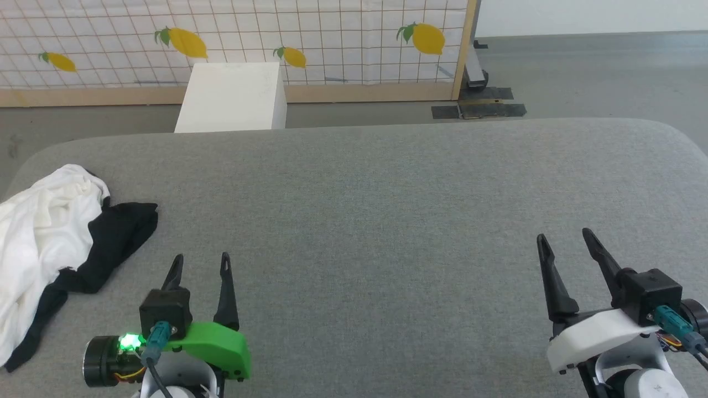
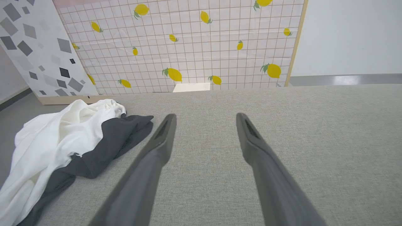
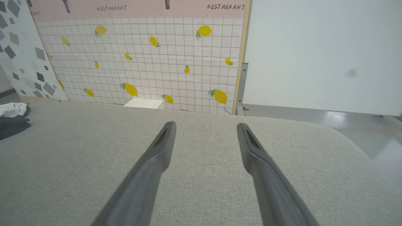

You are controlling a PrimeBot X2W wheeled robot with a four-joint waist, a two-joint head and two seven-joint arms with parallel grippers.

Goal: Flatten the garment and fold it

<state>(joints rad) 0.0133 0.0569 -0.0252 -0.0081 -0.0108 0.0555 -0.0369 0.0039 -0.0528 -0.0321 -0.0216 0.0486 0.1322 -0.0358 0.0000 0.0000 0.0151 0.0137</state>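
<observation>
Where grey, seemingly fabric surface (image 1: 387, 221) ends, lemon-print panel (image 1: 343, 38), garment (image 1: 50, 232) crumpled left.

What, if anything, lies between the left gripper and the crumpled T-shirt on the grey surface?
Nothing visible does. The garment lies crumpled at the left edge of the grey surface. Just a bare stretch of that surface separates it from the left gripper, which is open and not touching the cloth.

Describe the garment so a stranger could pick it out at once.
Find the wide grey padded surface before the lemon-print wall. At its left edge, left of the left gripper, lies the garment in a crumpled heap. Unlike the square white block behind the surface, it is soft cloth, white with black parts.
</observation>
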